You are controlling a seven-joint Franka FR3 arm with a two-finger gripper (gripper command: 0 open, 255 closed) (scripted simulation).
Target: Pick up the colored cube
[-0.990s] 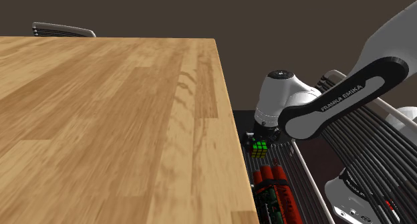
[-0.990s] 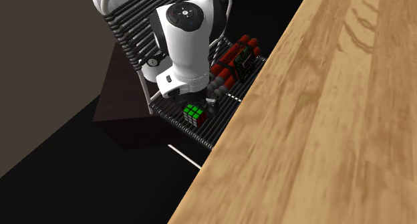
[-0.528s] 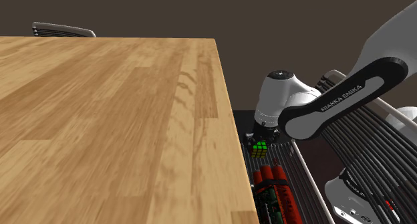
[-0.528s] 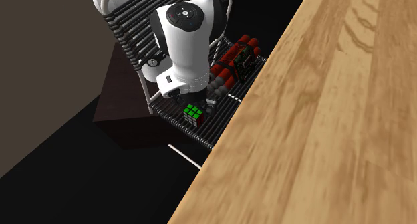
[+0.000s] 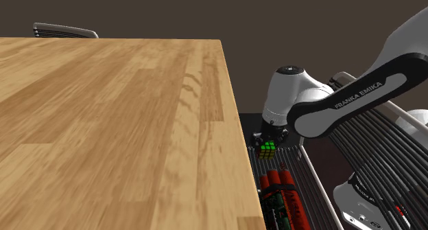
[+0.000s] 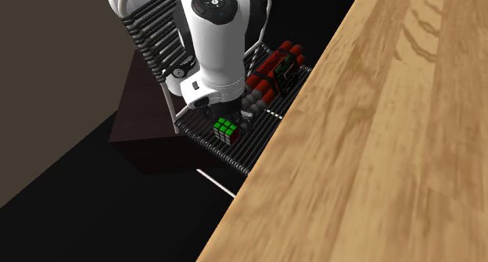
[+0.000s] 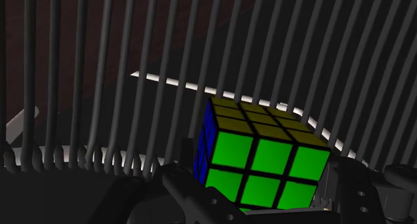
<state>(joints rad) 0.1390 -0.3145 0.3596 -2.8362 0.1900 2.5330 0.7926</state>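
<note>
Green, blue and yellow faces show on the puzzle cube [image 7: 260, 166], which sits between the two black fingers [image 7: 184, 166] of the gripper [image 7: 262, 181]. The fingers press on it from opposite sides, so the gripper is pinching the cube. One finger lies against the blue face, and the other against the face opposite, which is hidden.

The green face is turned up toward the hand, as the shoulder view [image 5: 267, 148] and the second exterior view [image 6: 226, 131] also show. The yellow face looks out sideways, on a side that neither finger covers. Being a cube, it has no long axis; each face is a grid of three by three stickers. Its edges sit slightly askew to the wires behind it.

Below the gripper is a dark wire rack [image 6: 249, 147] with a pale rim, and the cube hangs at the level of the rack's floor. Whether its underside touches the wires cannot be told.

Near the gripper, farther along the rack, lies a bundle of red sticks [image 6: 275, 67] with a green circuit board strapped on. A large wooden table [image 5: 110, 125] runs just beside the rack, its edge close to the gripper. The white arm [image 5: 357, 98] bends down over the rack to the hand. A chair back [image 5: 65, 31] shows well apart, beyond the table's far side.
</note>
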